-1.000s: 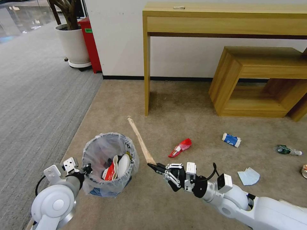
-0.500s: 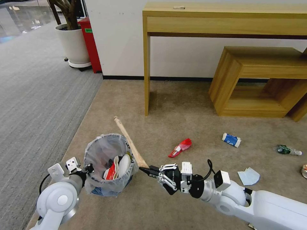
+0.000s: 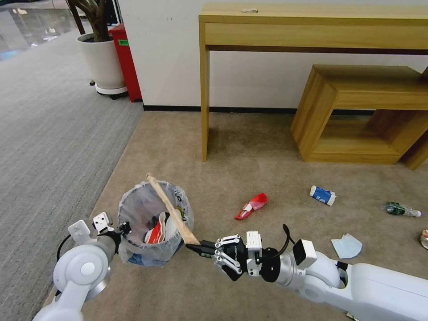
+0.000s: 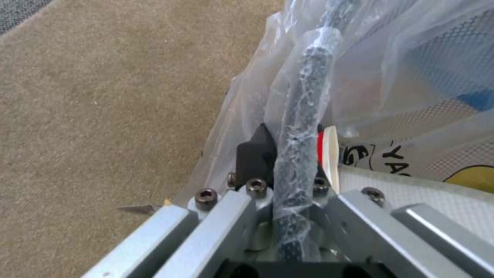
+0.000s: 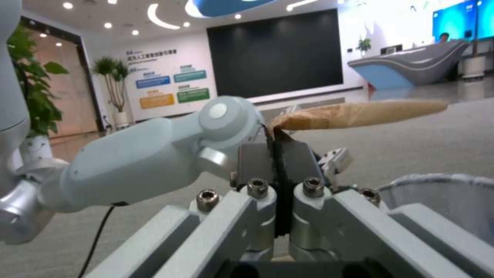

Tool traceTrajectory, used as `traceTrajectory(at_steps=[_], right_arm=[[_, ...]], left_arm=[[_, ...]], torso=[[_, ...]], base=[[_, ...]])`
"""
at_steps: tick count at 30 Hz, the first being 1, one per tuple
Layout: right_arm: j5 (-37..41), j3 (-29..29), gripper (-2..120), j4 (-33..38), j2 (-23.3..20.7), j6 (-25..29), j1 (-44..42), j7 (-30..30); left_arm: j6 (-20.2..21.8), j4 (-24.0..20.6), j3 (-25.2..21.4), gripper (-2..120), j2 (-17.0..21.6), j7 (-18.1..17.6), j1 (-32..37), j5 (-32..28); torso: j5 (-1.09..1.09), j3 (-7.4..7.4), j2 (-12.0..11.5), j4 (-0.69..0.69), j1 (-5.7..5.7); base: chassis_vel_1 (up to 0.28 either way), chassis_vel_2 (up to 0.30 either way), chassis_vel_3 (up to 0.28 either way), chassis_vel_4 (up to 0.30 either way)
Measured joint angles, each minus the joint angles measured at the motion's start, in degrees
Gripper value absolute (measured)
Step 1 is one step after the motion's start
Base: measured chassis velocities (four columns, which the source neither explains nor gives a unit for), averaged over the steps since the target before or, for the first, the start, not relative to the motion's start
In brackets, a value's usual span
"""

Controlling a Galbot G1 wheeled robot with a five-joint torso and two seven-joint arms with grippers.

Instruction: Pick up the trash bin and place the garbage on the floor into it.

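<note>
The trash bin [image 3: 133, 200], lined with a crinkled clear bag, hangs low over the beige floor [image 3: 254, 169]. My left gripper [image 3: 122, 230] is shut on its left rim [image 4: 298, 127]. White slippers [image 3: 171, 229] and a red cup lie inside. My right gripper [image 3: 196, 246] is shut on the near end of a long tan stick [image 3: 167, 207], which slants across the bin's mouth. In the right wrist view the stick [image 5: 360, 114] juts out past the closed fingers [image 5: 257, 156]. On the floor lie a red crushed cup [image 3: 252, 206], a blue-white cup [image 3: 322, 195], a small bottle [image 3: 401, 209] and a blue mask [image 3: 347, 246].
A tall wooden desk [image 3: 312, 26] and a low wooden bench [image 3: 356, 111] stand against the far wall. A white planter [image 3: 102, 62] and a red cabinet [image 3: 125, 58] are at the back left. Grey ribbed carpet [image 3: 44, 133] borders the left side. An orange can [image 3: 424, 238] lies at the right edge.
My right gripper has carried the stick leftward and nearer to me, so the stick now lies over the bin's opening instead of beside it. The bin has barely shifted.
</note>
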Motion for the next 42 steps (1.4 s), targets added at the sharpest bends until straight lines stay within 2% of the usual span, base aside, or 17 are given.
traceTrajectory(at_steps=[7,17,42], right_arm=[[0.0,-3.0,0,-0.1,0.2,-0.2,1.7,0.3],[0.0,-4.3,0,-0.7,-0.1,-0.1,1.8,0.4],[2.0,-10.0,0,-3.0,4.5,-0.2,6.8,5.1]], left_arm=[[-0.1,0.3,0.2,0,-0.2,0.2,-0.3,0.2],[-0.1,0.5,0.6,0,-0.5,0.3,-0.8,0.4],[-0.2,-2.1,1.5,0,-1.0,1.4,1.3,2.2]], torso=[[0.0,0.0,0.0,0.0,0.0],[0.0,0.0,0.0,0.0,0.0],[0.0,0.0,0.0,0.0,0.0]], base=[[0.0,0.0,0.0,0.0],[0.0,0.0,0.0,0.0],[0.0,0.0,0.0,0.0]])
